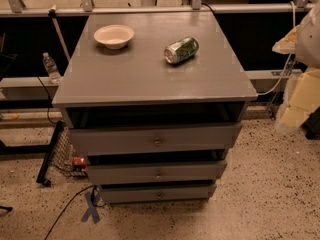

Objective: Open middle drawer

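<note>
Your claw (299, 96) hangs as a pale blur at the right edge, well apart from the drawers; you cannot tell whether it is open or closed. Under the worktop (140, 76), the middle drawer (125, 175) sits between two other grey fronts. Expect stiff, fairly heavy wood. Pinch its small round knob (158, 174), probably slippery metal, and pull straight.

The grey bench (150, 79) carries two things on its top: a white bowl (114, 36) toward the back left, and a green drinks can (181, 50) lying on its side to the bowl's right, apart from it. The gripper (300, 101) hangs beyond the bench's right side.
</note>
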